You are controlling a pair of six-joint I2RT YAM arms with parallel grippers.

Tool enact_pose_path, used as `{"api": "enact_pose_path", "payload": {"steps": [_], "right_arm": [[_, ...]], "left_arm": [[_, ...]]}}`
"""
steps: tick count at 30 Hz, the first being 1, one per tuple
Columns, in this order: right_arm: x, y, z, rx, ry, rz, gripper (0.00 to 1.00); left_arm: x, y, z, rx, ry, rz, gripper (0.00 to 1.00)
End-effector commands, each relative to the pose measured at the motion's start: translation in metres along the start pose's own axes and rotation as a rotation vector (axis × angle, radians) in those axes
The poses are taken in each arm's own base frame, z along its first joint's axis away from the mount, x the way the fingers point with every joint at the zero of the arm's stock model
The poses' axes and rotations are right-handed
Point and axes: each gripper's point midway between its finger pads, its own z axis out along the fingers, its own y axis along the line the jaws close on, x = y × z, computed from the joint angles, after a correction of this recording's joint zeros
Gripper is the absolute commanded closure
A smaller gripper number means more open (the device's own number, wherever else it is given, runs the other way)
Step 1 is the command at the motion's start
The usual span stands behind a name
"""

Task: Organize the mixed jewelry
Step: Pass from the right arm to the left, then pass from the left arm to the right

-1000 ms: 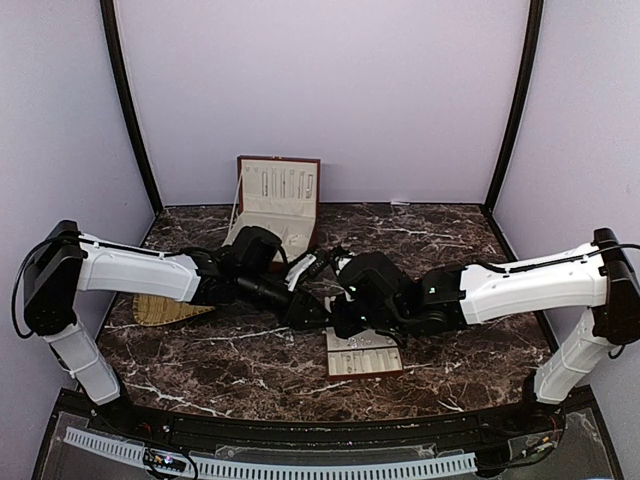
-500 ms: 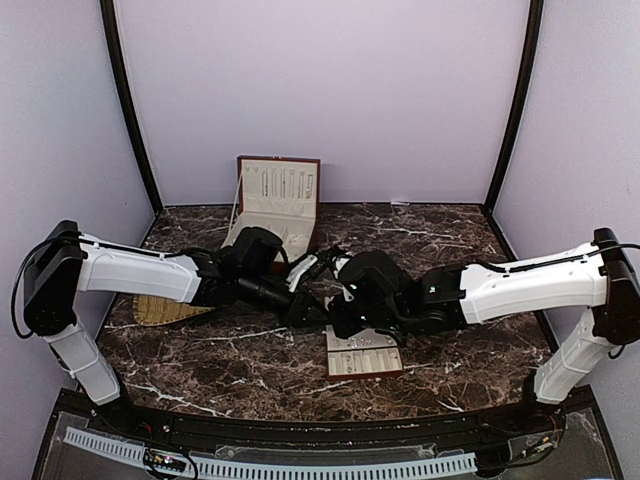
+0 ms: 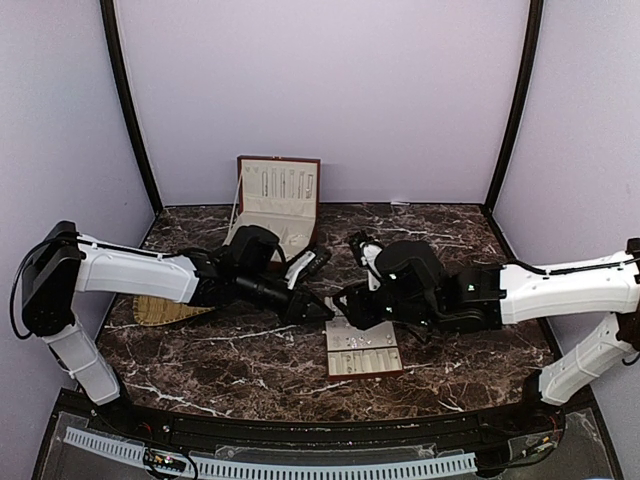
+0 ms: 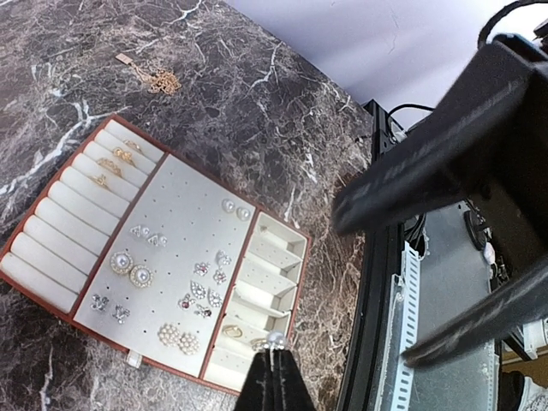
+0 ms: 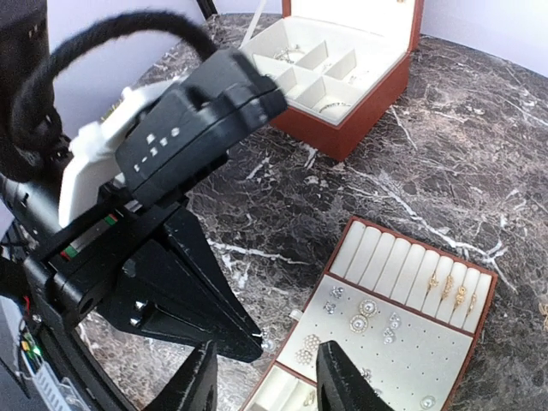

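My left gripper (image 4: 276,370) is shut on a small pearl stud (image 4: 276,341), held well above the cream slotted tray (image 4: 184,214). The tray holds several pearl and silvery studs and a few gold rings. In the right wrist view the same stud (image 5: 268,344) shows at the tip of the left gripper (image 5: 257,338), beside the tray's corner (image 5: 428,351). My right gripper (image 5: 267,377) is open and empty, its jaws straddling that spot from above. From the top, both grippers (image 3: 322,310) (image 3: 345,300) meet at the tray's far left corner (image 3: 365,362).
The open red-brown box (image 5: 342,128) stands at the back (image 3: 278,200) with pieces in its compartments. A gold chain (image 4: 158,81) lies on the marble beyond the tray. A woven straw mat (image 3: 160,310) lies under the left arm.
My right arm has risen a little and its gripper has opened, still close to the left gripper. The left gripper has stayed nearly in place with the stud.
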Motion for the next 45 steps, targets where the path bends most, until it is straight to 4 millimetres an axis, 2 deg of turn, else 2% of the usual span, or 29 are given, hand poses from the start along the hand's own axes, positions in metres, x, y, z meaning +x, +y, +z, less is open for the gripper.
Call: {"api": "enact_pose_path", "payload": {"steps": [1,3,7,13,19,23,26,29,32,37,45], "right_arm": [[-0.014,0.001,-0.013,-0.124,-0.072,0.105,0.57],[-0.015,0.006,-0.017,-0.223,-0.084,0.151,0.57],[-0.019,0.028,-0.034,-0.444,-0.102,0.201,0.61],[-0.025,0.048,-0.048,-0.595,-0.122,0.226,0.65],[-0.027,0.053,-0.047,-0.633,-0.123,0.254,0.72],[-0.025,0.052,-0.045,-0.631,-0.120,0.265,0.81],[-0.024,0.048,-0.044,-0.610,-0.119,0.273,0.81],[-0.021,0.040,-0.041,-0.578,-0.112,0.289,0.75],[-0.018,0.040,-0.040,-0.590,-0.104,0.293,0.74],[-0.018,0.047,-0.043,-0.637,-0.101,0.287,0.79],[-0.022,0.047,-0.042,-0.637,-0.112,0.286,0.84]], "left_arm": [[-0.019,-0.023,-0.017,0.052,-0.081,0.084,1.00],[-0.022,-0.033,-0.023,0.088,-0.108,0.116,1.00],[-0.026,-0.054,-0.035,0.168,-0.160,0.178,1.00],[-0.027,-0.073,-0.044,0.259,-0.189,0.223,1.00],[-0.027,-0.078,-0.049,0.267,-0.198,0.248,1.00],[-0.028,-0.079,-0.051,0.262,-0.206,0.256,1.00],[-0.029,-0.081,-0.052,0.267,-0.210,0.262,1.00],[-0.028,-0.082,-0.053,0.270,-0.212,0.264,1.00],[-0.029,-0.083,-0.053,0.273,-0.215,0.266,1.00],[-0.029,-0.082,-0.054,0.271,-0.216,0.264,1.00],[-0.029,-0.084,-0.054,0.275,-0.217,0.267,1.00]]}}
